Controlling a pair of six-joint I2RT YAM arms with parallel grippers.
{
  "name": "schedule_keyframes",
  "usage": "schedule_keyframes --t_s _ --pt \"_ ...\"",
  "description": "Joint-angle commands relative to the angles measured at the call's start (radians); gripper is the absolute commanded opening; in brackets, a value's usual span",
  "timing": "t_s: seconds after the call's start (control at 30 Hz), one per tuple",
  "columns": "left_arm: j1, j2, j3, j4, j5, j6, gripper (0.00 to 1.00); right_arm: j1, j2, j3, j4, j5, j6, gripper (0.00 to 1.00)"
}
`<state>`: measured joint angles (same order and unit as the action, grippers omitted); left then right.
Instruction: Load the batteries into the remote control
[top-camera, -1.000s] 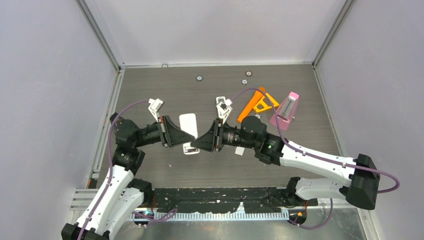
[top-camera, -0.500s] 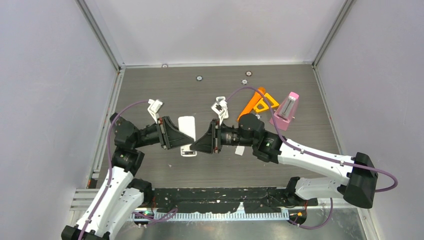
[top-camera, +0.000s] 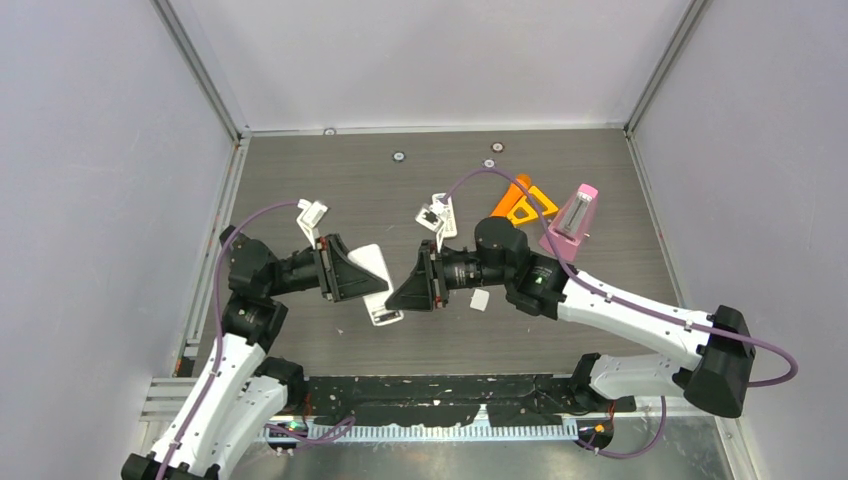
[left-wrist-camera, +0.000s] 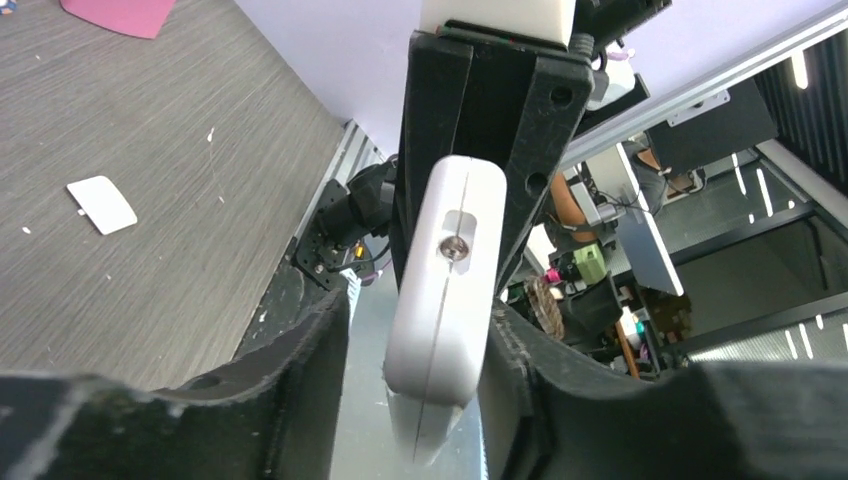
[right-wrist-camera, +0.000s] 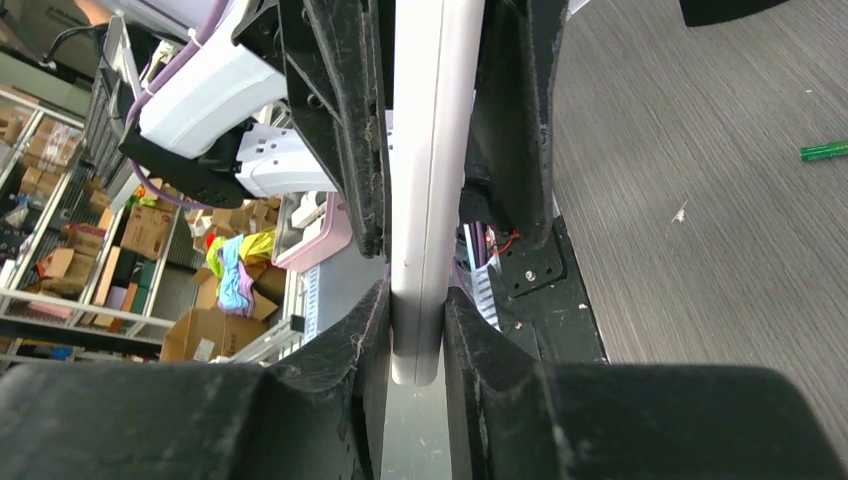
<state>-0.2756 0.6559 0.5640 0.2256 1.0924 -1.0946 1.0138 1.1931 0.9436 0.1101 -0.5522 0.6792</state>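
The right tool (right-wrist-camera: 418, 300) is pinched tight on the broad faces of the white remote control (top-camera: 372, 262) and holds it up over the desk (top-camera: 330, 190). The left tool (left-wrist-camera: 415, 335) is partly open around the same remote, with a gap on one side. A green battery (right-wrist-camera: 824, 151) lies on the desk, well apart.

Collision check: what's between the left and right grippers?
Only the white remote, clearest in the top view; the right gripper clamps it, the left gripper is open around it.
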Motion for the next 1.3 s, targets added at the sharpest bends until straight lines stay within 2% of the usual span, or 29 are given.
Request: schedule_keyframes --t_s 0.0,0.13,0.43,0.67,0.77,0.8,0.87,0.9,1.0,1.13,1.27 --pt "-0.002 -0.011 0.058 -0.057 0.072 0.076 0.44 -0.046 -0.039 0.062 -0.056 -0.137 -0.074 0.05" --pt "-0.003 -0.018 0.068 -0.047 0.117 0.082 0.43 -0.068 -0.046 0.072 -0.1 -0.233 -0.101 0.05" --pt "-0.003 -0.007 0.067 -0.023 0.151 0.06 0.43 -0.07 -0.023 0.097 -0.131 -0.312 -0.13 0.05" --pt "-0.002 -0.002 0.058 0.004 0.177 0.036 0.18 -0.07 0.013 0.122 -0.142 -0.338 -0.155 0.05" --pt "-0.002 0.0 0.059 0.011 0.173 0.027 0.01 -0.07 0.022 0.132 -0.155 -0.325 -0.163 0.06" --pt "-0.002 -0.001 0.058 0.012 0.169 0.024 0.0 -0.07 0.023 0.132 -0.157 -0.317 -0.163 0.07" --pt "-0.002 -0.001 0.06 0.01 0.151 0.021 0.0 -0.077 0.02 0.133 -0.161 -0.284 -0.159 0.29" --pt "-0.002 -0.001 0.063 -0.001 0.137 0.025 0.0 -0.08 0.018 0.131 -0.162 -0.255 -0.156 0.45" --pt "0.005 -0.007 0.093 -0.111 0.079 0.091 0.0 -0.094 -0.02 0.109 -0.156 -0.161 -0.154 0.72" --pt "0.035 -0.055 0.204 -0.451 -0.092 0.293 0.0 -0.125 -0.107 0.05 -0.121 0.039 -0.116 0.77" --pt "0.041 -0.119 0.338 -0.73 -0.384 0.483 0.0 -0.141 -0.17 0.006 -0.171 0.371 -0.051 0.76"
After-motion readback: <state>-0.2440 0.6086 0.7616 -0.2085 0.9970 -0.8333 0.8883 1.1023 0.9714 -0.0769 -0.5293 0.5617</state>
